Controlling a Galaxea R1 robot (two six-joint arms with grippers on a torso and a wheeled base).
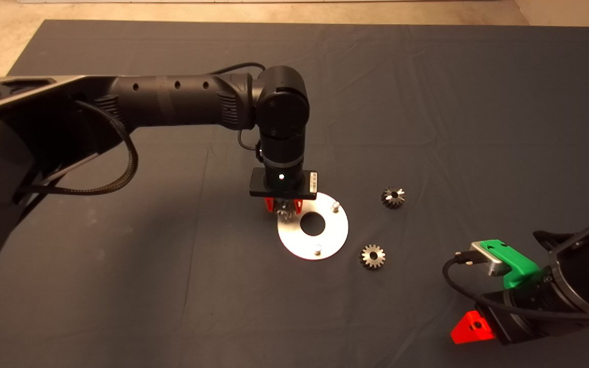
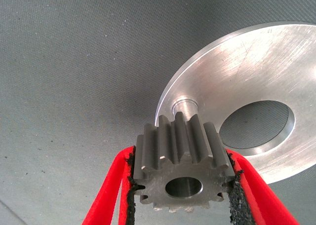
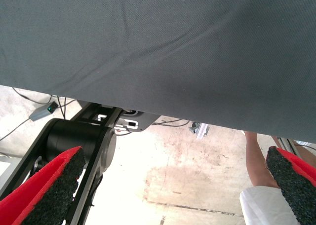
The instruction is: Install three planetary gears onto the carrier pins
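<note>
On the tabletop (image 1: pixel 120 306), the left arm reaches over the white disc (image 1: pixel 333 232), wrist pointing straight down. Its hand (image 2: pixel 185 185) grips one gear (image 2: pixel 182 163) just above a pin (image 2: pixel 184 106); centre the hole before lowering. Two gears (image 1: pixel 372 256) lie beside the disc. The right hand (image 3: pixel 163 185) waits released.
</note>
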